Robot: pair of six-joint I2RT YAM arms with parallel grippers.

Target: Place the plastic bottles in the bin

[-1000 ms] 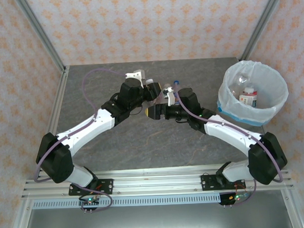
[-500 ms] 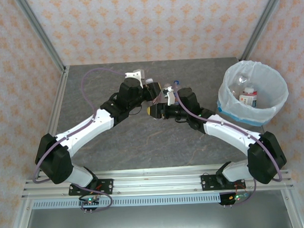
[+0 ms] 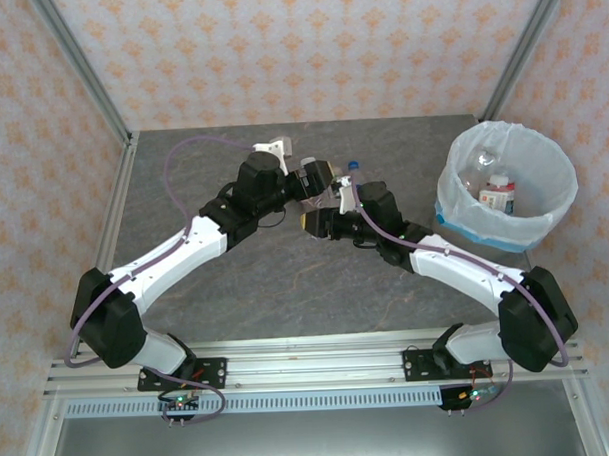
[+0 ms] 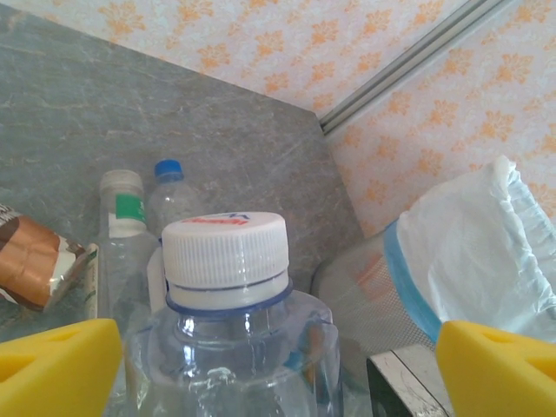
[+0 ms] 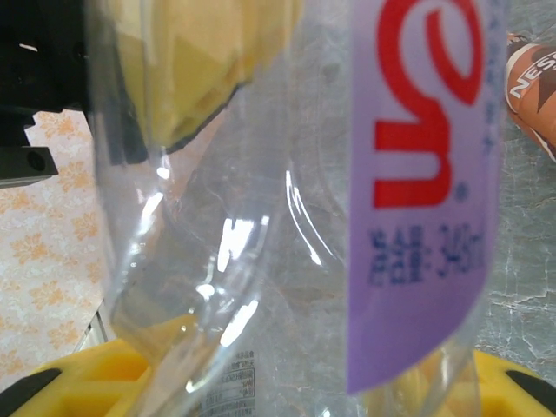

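Your left gripper [image 4: 278, 356] is still beside the right gripper [image 5: 278, 382] mid-table, its fingers spread wide around the white-capped bottle [image 4: 228, 287], while you cannot tell the right's grip; some bottles [image 3: 497, 192] already sit in the bin [image 3: 452, 205] at far right, and others [image 4: 122, 228] are left on the table [image 3: 183, 192].

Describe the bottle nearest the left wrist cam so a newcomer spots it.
Left of the white-lined bin, between the yellow fingertips of the left pincer, is a clear bottle. Its white ribbed cap over a blue ring sets it apart from the blue-capped bottle and green-labelled bottle behind.

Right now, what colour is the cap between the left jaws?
White cap; best in left wrist view.
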